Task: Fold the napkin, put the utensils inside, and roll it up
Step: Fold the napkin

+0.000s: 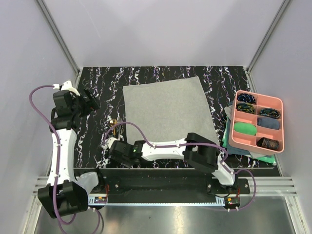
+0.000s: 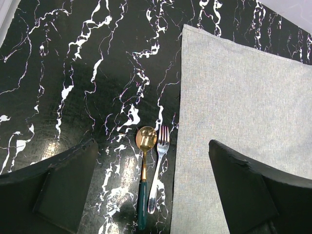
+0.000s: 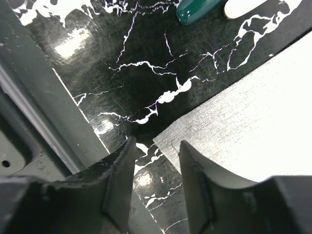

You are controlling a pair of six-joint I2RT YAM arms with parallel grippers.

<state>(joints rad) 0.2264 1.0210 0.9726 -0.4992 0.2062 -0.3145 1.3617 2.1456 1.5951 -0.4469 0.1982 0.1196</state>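
The grey-green napkin (image 1: 168,109) lies flat and unfolded in the middle of the black marbled table. To its left, the gold spoon (image 2: 145,140) with a teal handle and the silver fork (image 2: 160,165) lie side by side. My left gripper (image 2: 151,142) hovers open to the left of them, over bare table. My right gripper (image 3: 156,156) is low at the napkin's near left corner (image 3: 168,139). Its jaws stand apart with the corner lying flat between the fingertips. The right finger (image 3: 195,180) is over the cloth. The two handle ends (image 3: 195,10) show at the top of the right wrist view.
A pink tray (image 1: 258,94) with small items in its compartments sits at the right, on folded dark green and teal cloths (image 1: 228,124). The table's metal front rail (image 3: 34,112) runs just beside my right gripper. My right arm (image 1: 165,145) stretches leftward along the near edge.
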